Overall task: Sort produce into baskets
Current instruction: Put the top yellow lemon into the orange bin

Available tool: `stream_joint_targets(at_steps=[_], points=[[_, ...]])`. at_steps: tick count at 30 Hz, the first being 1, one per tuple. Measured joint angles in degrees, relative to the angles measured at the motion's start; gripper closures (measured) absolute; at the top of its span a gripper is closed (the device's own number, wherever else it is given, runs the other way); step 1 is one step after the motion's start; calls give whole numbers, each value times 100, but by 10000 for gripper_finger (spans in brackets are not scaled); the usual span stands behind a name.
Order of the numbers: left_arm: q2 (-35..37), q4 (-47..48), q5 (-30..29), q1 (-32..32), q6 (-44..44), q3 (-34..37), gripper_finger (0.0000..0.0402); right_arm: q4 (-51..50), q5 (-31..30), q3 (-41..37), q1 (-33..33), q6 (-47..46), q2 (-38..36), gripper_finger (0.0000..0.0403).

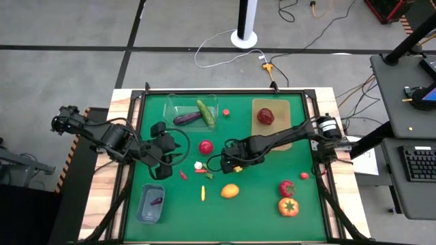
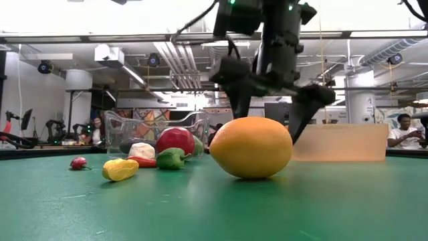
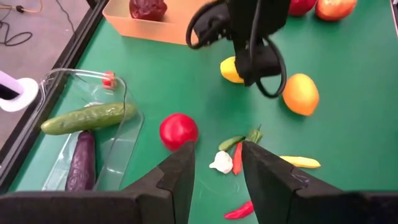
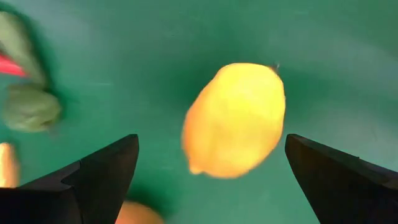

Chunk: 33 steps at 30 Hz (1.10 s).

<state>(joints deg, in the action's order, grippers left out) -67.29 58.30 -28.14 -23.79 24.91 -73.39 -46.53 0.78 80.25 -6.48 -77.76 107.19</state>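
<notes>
Right wrist view looks down on a yellow lemon lying on the green desk, between the two spread fingers of the right tool, which stands wide and holds nothing. The lemon's long axis runs slantwise to the line between the fingers, its small nub at the lower end. An orange fruit lies just near of it on the desk, apart from the tool; in the low view it fills the foreground and the wide fingers stand behind it.

Just left of the right tool are a white garlic, a green chilli and a red tomato. The left tool hovers left of these, its fingers narrowly parted around nothing.

At the far left, a clear tub holds a purple eggplant and a green cucumber, the cucumber's far end pointing slightly left. At the far right, a peach-coloured bin holds a dark red fruit. At the near left sits a bluish tub.

Around the desk is grey floor with cables; the low view shows a workshop with people seated far off.
</notes>
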Motion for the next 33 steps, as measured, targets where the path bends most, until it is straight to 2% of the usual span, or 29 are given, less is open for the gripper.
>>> stream_joint_targets(at_steps=[4,8,17,21,26,33], points=[[0,2,-1,0,0,3,286,63,-170,0,-1,84,209,14],[0,7,-2,0,0,3,286,77,-240,17,-13,82,237,42],[0,27,-165,0,-92,3,286,71,-232,17,15,83,213,165],[0,110,-264,1,-169,3,286,64,-201,17,13,88,204,205],[0,109,-268,0,-195,3,286,-6,-87,156,13,311,92,212],[2,102,109,2,-173,3,286,-548,-88,1012,116,997,-191,208]])
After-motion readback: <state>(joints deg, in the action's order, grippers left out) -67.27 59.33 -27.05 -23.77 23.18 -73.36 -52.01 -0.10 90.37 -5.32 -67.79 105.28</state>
